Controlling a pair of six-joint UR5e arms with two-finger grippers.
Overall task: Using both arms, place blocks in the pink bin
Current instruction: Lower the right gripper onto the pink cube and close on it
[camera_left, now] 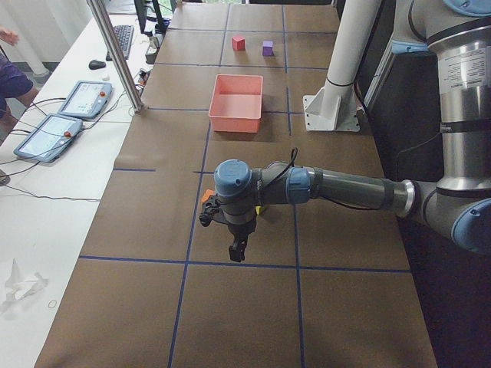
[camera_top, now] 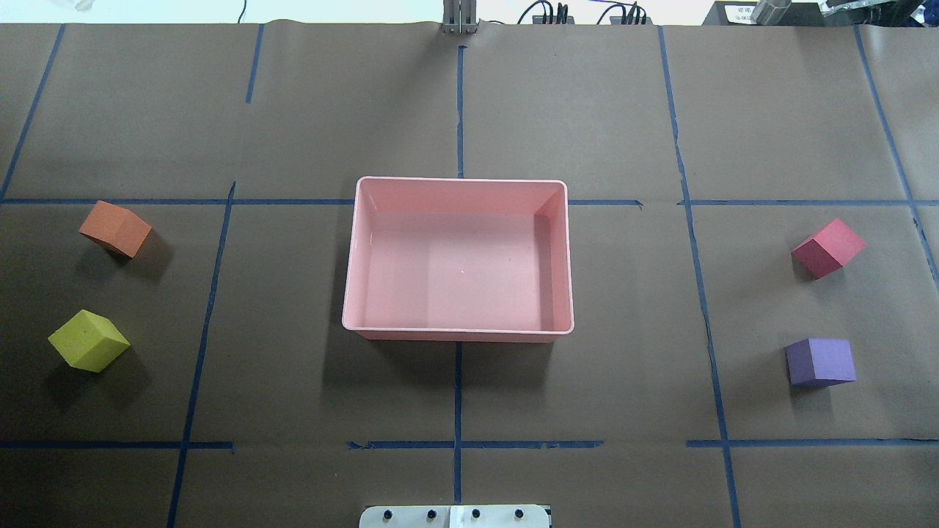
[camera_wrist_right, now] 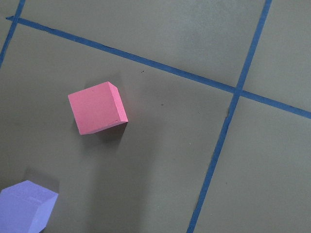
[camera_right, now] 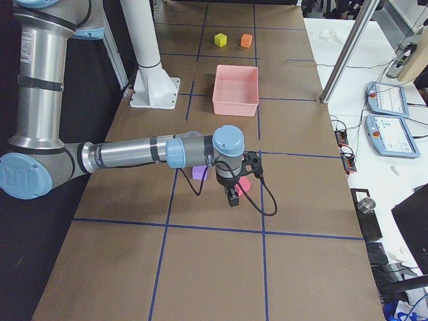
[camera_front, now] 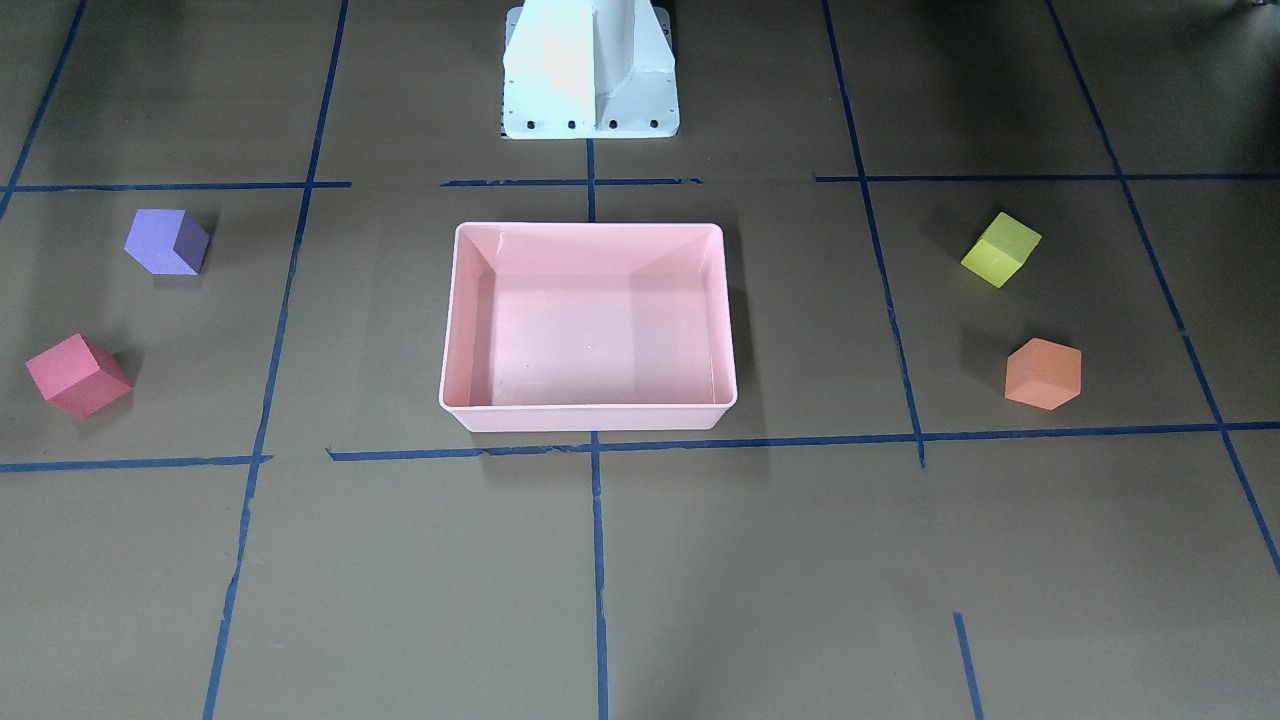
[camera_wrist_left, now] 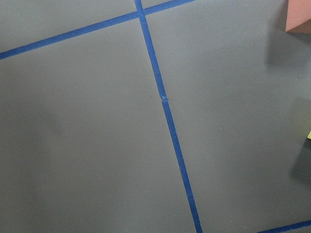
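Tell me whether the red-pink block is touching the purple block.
Apart. The overhead view shows the red-pink block and the purple block separated by a plain stretch of bare brown table.

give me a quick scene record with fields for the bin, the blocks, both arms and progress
bin: pink bin, middle of the table, empty
blocks on robot's left: orange block and yellow-green block, on the table, apart
blocks on robot's right: red-pink block and purple block, on the table, apart
left arm: left gripper points down near the orange and yellow-green blocks; open or shut cannot be told
right arm: right gripper points down near the red-pink block; open or shut cannot be told
progress: no block in the bin yet
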